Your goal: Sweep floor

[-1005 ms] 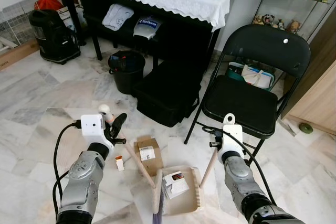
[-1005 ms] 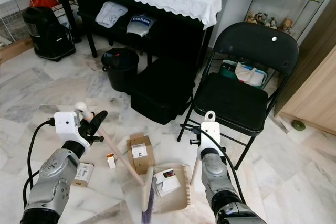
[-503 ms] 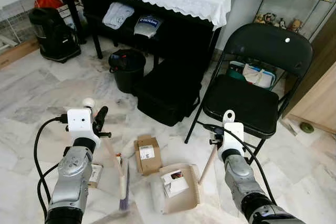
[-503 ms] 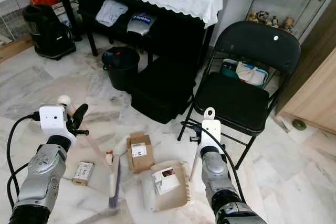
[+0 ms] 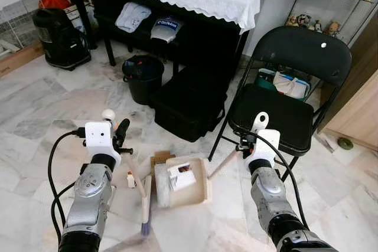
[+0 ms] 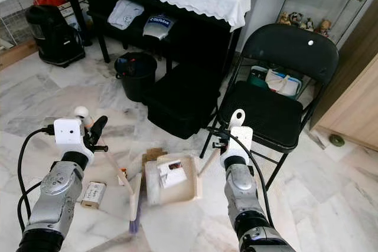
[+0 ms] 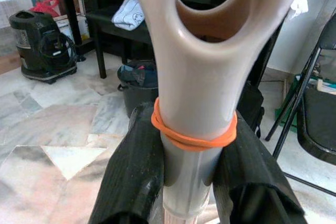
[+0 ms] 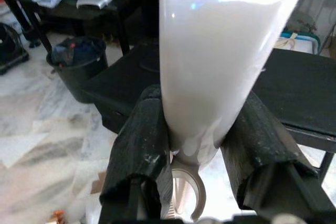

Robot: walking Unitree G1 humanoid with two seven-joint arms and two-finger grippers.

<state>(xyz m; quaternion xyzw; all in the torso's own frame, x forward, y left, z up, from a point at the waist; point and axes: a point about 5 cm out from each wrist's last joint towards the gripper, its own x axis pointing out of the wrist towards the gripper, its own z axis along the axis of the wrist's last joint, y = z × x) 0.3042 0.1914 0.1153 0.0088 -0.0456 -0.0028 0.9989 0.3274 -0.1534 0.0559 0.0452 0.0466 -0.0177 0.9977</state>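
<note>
Currently we hold the brush [image 5: 137, 188] clamped in our left gripper [image 7: 185, 174] and the dustpan [image 5: 184, 180] handle clamped in our right gripper [image 8: 198, 145], both at lower centre of the frame. Both tools look light and stiff, best held at the handle tops, while the cardboard box [image 5: 159, 159] and small packet [image 6: 94, 194] should slide easily. The folding chair [image 5: 283, 98] and black case [image 5: 186, 107] crowd our working space.

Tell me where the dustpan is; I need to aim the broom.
The dustpan sits on the floor centre frame, just right of the broom, covering the cardboard box.
</note>
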